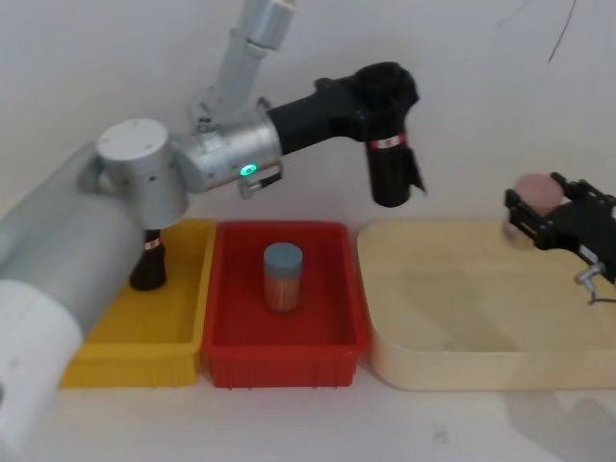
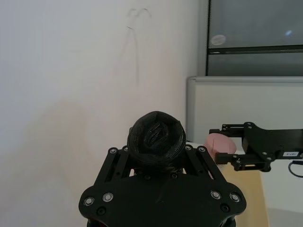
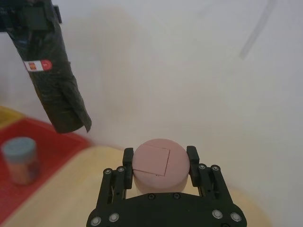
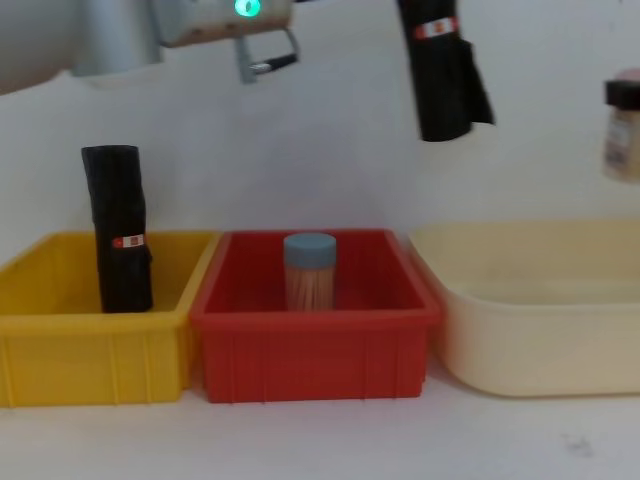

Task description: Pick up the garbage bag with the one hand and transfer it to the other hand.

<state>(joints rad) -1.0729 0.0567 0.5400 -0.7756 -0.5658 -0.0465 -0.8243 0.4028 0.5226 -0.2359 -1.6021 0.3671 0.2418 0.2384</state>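
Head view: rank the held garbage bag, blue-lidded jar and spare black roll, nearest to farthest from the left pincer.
1. Garbage bag: clamped in the left pincer.
2. Blue-lidded jar: below, in the red bin.
3. Spare black roll: farthest, in the yellow bin, robot's left.
Right pincer, at right, holds a pink-lidded jar.

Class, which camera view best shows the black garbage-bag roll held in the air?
Head view: the glossy black cylindrical roll of garbage bags shows full length, clamped in the left end effector. Chest and right wrist views crop its top; the left wrist view faces one end.
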